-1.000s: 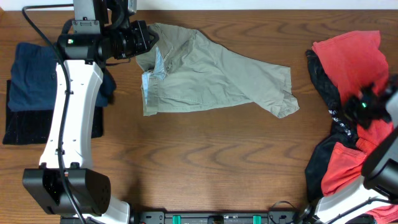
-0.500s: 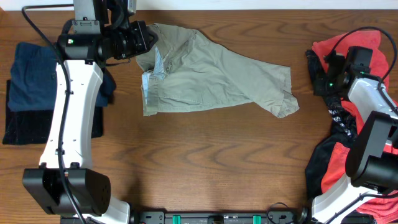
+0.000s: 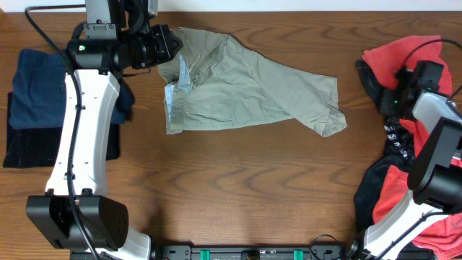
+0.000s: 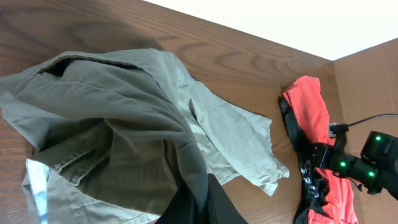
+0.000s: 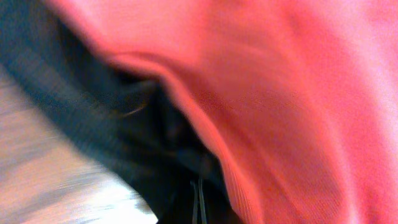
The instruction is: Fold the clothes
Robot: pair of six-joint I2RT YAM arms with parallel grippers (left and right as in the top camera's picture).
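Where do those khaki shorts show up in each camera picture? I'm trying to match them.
Overhead: shorts spread at upper centre.
Left wrist: shorts fill the left and centre, close up.
Right wrist: not in it.
Shared landmark: the red garment, at the overhead's right edge, on the left wrist's right side, filling the right wrist.

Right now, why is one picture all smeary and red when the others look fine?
Right wrist view: badly blurred; the red garment and some dark cloth fill it, probably smeared by the right gripper's fast motion. Overhead view: sharp and evenly lit, with the shorts clear. Left wrist view: sharp too, though the top strip is glaring white.
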